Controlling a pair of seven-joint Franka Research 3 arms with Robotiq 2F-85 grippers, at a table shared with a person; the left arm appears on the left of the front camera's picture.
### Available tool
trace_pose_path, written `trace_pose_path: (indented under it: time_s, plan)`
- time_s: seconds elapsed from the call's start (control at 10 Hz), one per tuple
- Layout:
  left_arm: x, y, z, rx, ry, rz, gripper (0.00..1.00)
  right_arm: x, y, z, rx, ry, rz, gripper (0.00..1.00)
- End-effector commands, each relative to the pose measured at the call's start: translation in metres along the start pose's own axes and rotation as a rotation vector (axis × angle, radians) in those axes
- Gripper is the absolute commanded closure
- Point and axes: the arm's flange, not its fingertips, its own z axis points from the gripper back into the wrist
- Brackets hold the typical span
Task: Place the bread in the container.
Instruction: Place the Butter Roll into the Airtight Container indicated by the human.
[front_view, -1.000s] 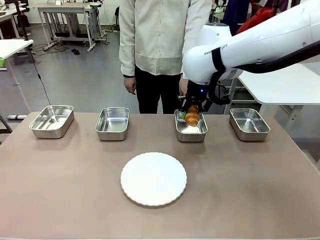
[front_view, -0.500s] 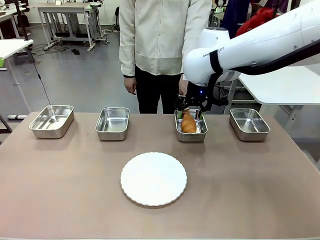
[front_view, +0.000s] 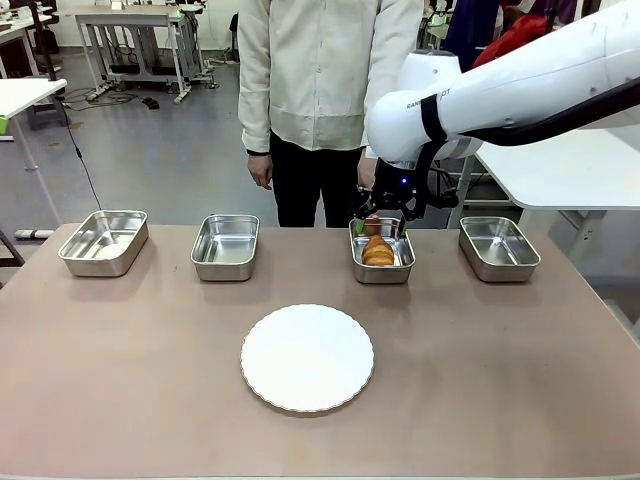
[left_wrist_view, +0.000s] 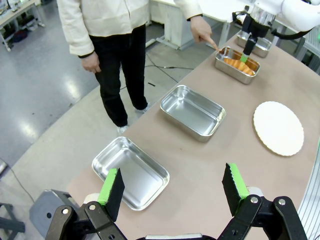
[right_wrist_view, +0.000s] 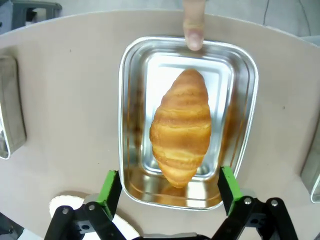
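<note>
The bread (front_view: 378, 250), a golden-brown ridged croissant, lies flat inside the container (front_view: 381, 277), the third steel tray from the left. My right gripper (front_view: 380, 222) hovers just above it, open, with nothing between its green pads. In the right wrist view the bread (right_wrist_view: 181, 132) lies lengthwise in the container (right_wrist_view: 121, 125), below my open right gripper (right_wrist_view: 169, 189). A person's finger (right_wrist_view: 194, 30) touches the tray's far rim. My left gripper (left_wrist_view: 172, 185) hangs open high over the table's left end. That view also catches the bread (left_wrist_view: 239, 64) far off.
A round white plate (front_view: 307, 357) sits at the table's middle front. Other steel trays stand in the back row at the far left (front_view: 104, 242), left of centre (front_view: 225, 246) and far right (front_view: 498, 247). The person stands behind the table's far edge.
The bread has left my right gripper's jaws and now lies flat in the container. The gripper has lifted slightly above it and stays open.
</note>
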Motion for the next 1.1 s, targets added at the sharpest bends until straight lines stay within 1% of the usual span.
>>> trace_pose_path:
  time_s: [0.0,0.6,0.7,0.8,1.0]
  plan:
    - [0.001,-0.001,0.001,0.002,-0.012,0.000,0.00,0.002,0.001,-0.003,0.010,-0.015,-0.001,0.00]
    - [0.001,-0.001,0.001,0.002,-0.012,0.000,0.00,0.002,0.001,-0.003,0.010,-0.015,-0.001,0.00]
    - [0.001,-0.001,0.001,0.002,-0.012,0.000,0.00,0.000,0.002,-0.003,0.001,0.000,0.002,0.00]
    - [0.001,-0.001,0.001,0.002,-0.012,0.000,0.00,-0.010,0.010,0.011,0.005,-0.055,0.038,0.00]
    - [0.001,-0.001,0.001,0.002,-0.012,0.000,0.00,-0.055,0.010,0.047,-0.008,-0.195,0.074,0.00]
